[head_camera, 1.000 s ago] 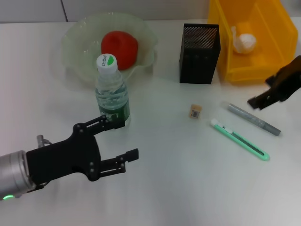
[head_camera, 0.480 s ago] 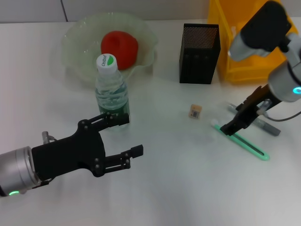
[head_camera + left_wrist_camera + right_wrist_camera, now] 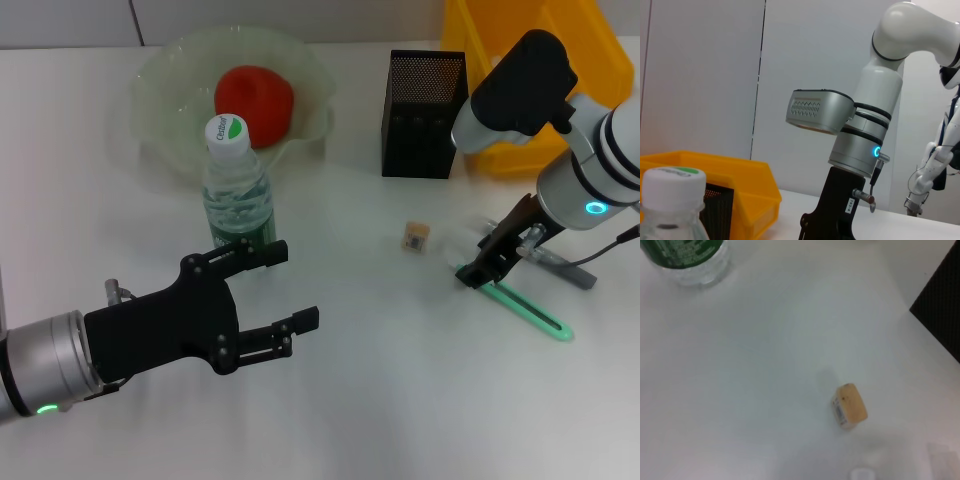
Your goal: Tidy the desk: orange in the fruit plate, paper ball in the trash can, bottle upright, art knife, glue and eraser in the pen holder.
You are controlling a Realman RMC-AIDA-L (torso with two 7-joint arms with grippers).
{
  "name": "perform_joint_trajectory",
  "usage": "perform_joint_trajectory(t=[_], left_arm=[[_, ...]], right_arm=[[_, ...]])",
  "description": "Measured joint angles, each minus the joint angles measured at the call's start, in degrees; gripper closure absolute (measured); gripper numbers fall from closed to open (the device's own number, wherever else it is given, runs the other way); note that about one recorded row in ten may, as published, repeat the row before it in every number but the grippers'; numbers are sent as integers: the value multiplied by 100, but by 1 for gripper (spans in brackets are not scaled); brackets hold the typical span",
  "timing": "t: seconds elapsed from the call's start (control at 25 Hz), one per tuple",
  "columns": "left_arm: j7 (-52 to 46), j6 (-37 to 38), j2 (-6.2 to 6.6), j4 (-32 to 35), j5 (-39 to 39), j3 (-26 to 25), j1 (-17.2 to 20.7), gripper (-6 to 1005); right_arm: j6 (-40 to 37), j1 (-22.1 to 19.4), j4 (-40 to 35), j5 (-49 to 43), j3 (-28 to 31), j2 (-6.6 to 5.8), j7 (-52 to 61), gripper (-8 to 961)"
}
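The bottle (image 3: 238, 195) stands upright; it shows in the left wrist view (image 3: 671, 202) too. My left gripper (image 3: 290, 285) is open and empty, just in front of the bottle and to its right. The orange (image 3: 254, 98) lies in the fruit plate (image 3: 165, 75). The eraser (image 3: 416, 236) (image 3: 850, 405) lies on the table in front of the pen holder (image 3: 423, 100). My right gripper (image 3: 480, 268) is low over the white end of the green art knife (image 3: 525, 308). The grey glue stick (image 3: 572, 270) lies just behind it. The trash can (image 3: 500, 150) is partly hidden by my right arm, and the paper ball is hidden.
The white table (image 3: 380, 400) stretches bare between the two grippers. My right arm (image 3: 590, 170) reaches in from the right, over the trash can's front. The pen holder (image 3: 942, 310) and bottle base (image 3: 685, 257) frame the eraser in the right wrist view.
My right arm has swung from beside the trash can down to the art knife's white end. My left gripper has drifted a little to the right, staying open.
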Motion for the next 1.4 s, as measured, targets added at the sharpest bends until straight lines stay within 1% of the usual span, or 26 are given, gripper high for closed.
perform_joint_trajectory(t=[0.12,0.52,0.76,0.8,0.92,0.96,1.0,1.08,1.16,1.24,1.32,1.4], left_arm=[[0,-7,-6,0,-1,-11,-2,200],[39,-90,-49,0,-1,-12,-45,200],[65,-124,-59,0,-1,-28,-54,201],[66,-134,-59,0,-1,-29,-54,201],[68,-157,-59,0,-1,-29,-53,201],[68,-157,-59,0,-3,-29,-52,201],[68,-157,-59,0,-3,-29,-52,201],[69,-157,-58,0,-7,-28,-52,200],[70,-158,-57,0,-8,-28,-52,200],[70,-158,-57,0,-8,-28,-52,201],[71,-157,-57,0,-10,-28,-52,201],[71,-157,-59,0,-20,-28,-52,201]], right_arm=[[46,3,37,12,-49,0,3,418],[101,5,72,59,-99,0,8,654],[45,-12,-28,173,-69,-8,10,770],[45,-12,-28,173,-69,-8,10,769],[-147,-138,-480,220,37,-27,8,767],[-314,-281,-989,225,266,-33,2,767],[-314,-281,-989,225,266,-33,2,767],[-384,-473,-1631,304,654,-27,-41,766],[-151,-738,-2285,664,1106,-22,-162,766],[295,-1005,-2659,1312,1505,-18,-413,766],[1005,-1241,-2675,2313,1810,-19,-887,762],[1661,-1380,-2322,3299,1878,-31,-1493,754]])
